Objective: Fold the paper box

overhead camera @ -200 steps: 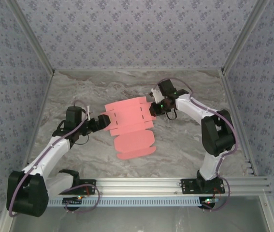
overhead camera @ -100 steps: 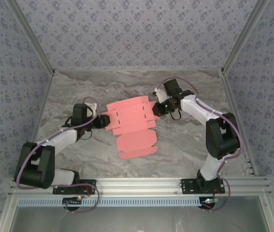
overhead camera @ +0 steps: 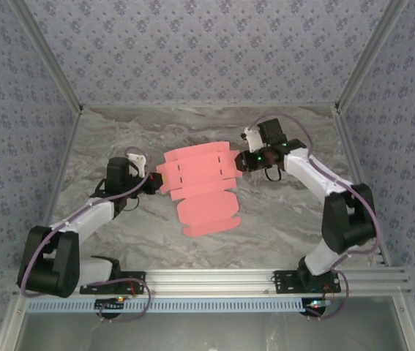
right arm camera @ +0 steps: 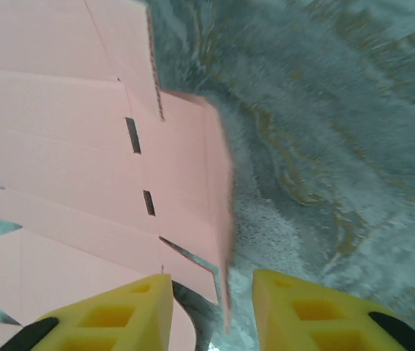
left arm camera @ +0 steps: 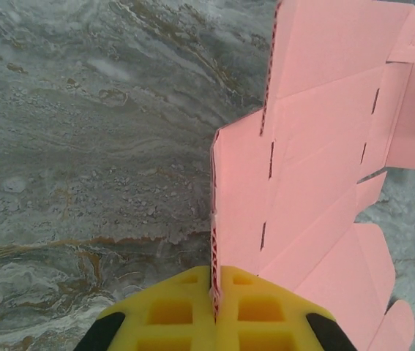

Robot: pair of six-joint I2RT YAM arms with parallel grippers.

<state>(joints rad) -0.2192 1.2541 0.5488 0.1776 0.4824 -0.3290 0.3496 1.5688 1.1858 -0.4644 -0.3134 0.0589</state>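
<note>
Flat and unfolded mid-table between both arms: the paper box (overhead camera: 200,186), a pink die-cut sheet with slots and flaps. Pinched tight at its left flap edge by the left gripper (left arm camera: 214,281), probably to anchor the card for creasing. Bracketed loosely at the opposite flap by the right gripper (right arm camera: 211,289), jaws partly apart with gaps either side of the card, likely letting go to regrip. Reversed from a second ago: left jaws then wide and over the left flap of the card, right clamped shut on it.
</note>
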